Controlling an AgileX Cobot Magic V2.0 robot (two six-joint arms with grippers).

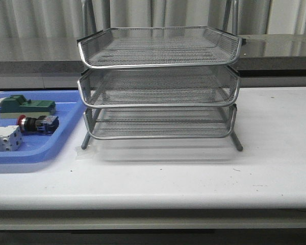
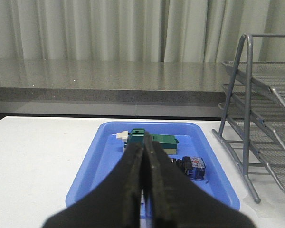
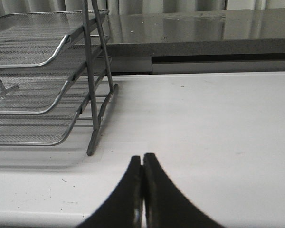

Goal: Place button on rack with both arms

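Front view shows you the rack standing on the white table, all three mesh tiers bare, with the blue tray just beside its left side. The button lies on its side in that tray, red head pointing left, between the green block and the white-grey block. In the wrist views you see the left gripper with fingers pressed together above the tray, and the right gripper likewise closed on nothing, over bare table near the rack
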